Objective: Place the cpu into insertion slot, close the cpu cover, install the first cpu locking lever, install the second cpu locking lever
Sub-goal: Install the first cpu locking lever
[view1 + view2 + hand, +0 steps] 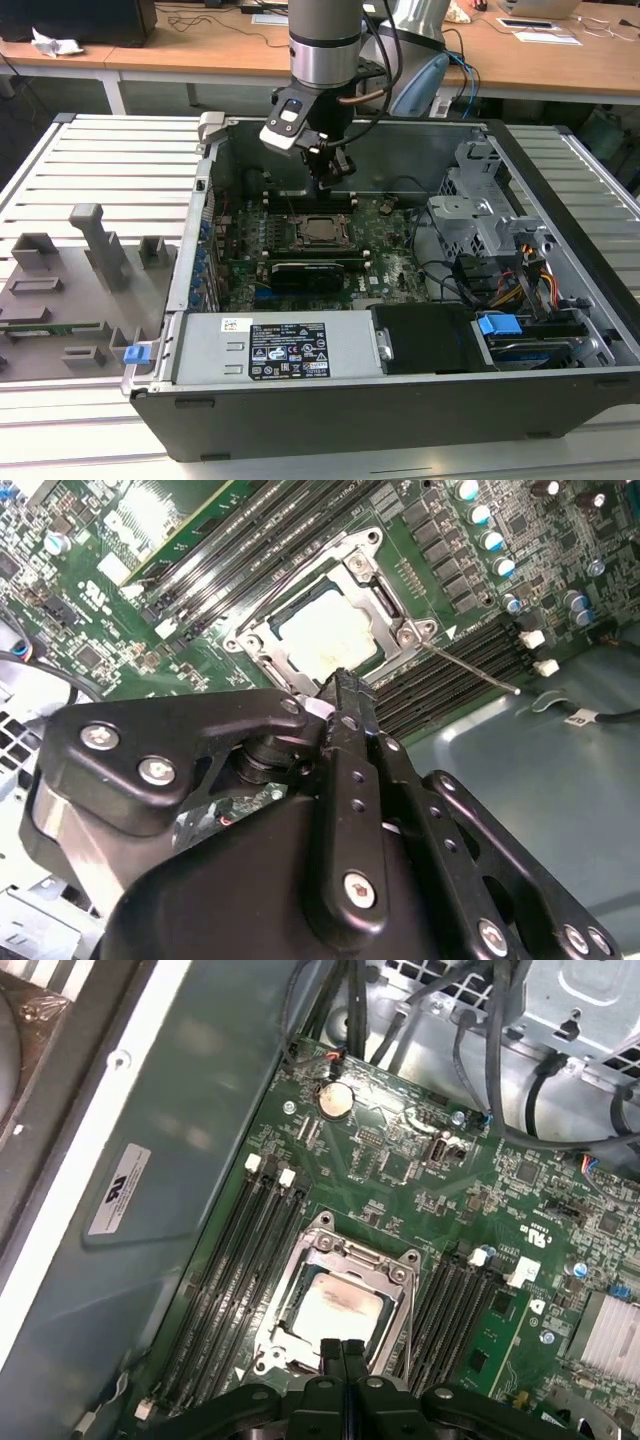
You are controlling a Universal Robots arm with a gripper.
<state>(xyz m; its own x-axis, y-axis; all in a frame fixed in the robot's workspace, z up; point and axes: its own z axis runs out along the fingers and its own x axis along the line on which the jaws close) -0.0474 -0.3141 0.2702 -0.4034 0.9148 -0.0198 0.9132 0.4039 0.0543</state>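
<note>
The cpu (337, 1312) lies silver face up in the insertion slot (262, 652) on the green board. The grey cpu cover (330, 1252) is down around it, framing the chip (328, 632). A thin wire locking lever (470, 668) juts from one corner of the socket out over the memory slots. My gripper (344, 1352) is shut with nothing between its fingers, and its tips (343, 688) hover at the socket's edge. In the exterior view the gripper (331, 183) hangs just above the socket (320, 229).
The board sits inside an open computer case (215, 135) with tall metal walls. Long memory slots (240, 1270) flank the socket on both sides. A drive cage (470, 215) and loose cables (520, 275) fill the exterior view's right. A grey fixture tray (80, 270) lies outside on the left.
</note>
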